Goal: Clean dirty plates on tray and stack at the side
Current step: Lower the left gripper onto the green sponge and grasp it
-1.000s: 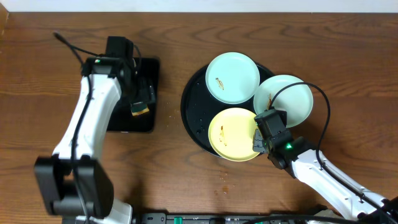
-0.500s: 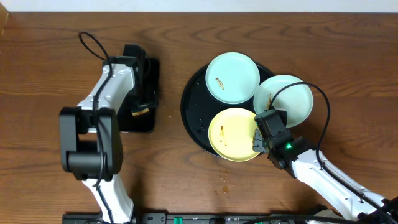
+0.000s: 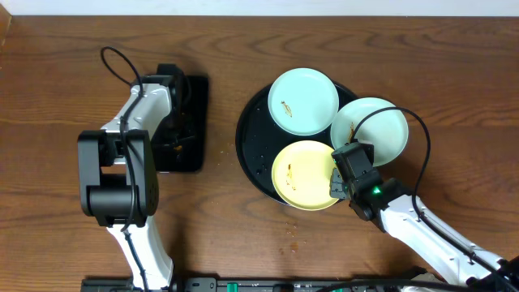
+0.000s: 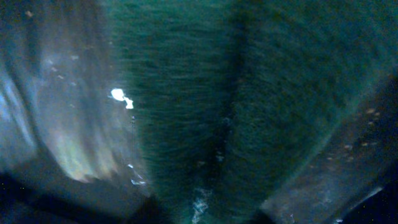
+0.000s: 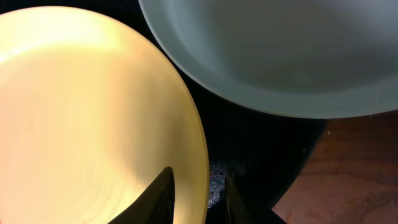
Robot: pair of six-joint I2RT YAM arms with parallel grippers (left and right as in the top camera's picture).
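Yellow plate looks light, stiff and slick; grasp its rim, which the right pincer straddles, jaws parted. Left pincer at sponge: grip unclear.

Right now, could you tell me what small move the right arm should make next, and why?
Probably close the jaws of the right gripper on the rim of the yellow plate: its fingers straddle that rim, one over the plate, one over the round black tray, so nothing is held yet.
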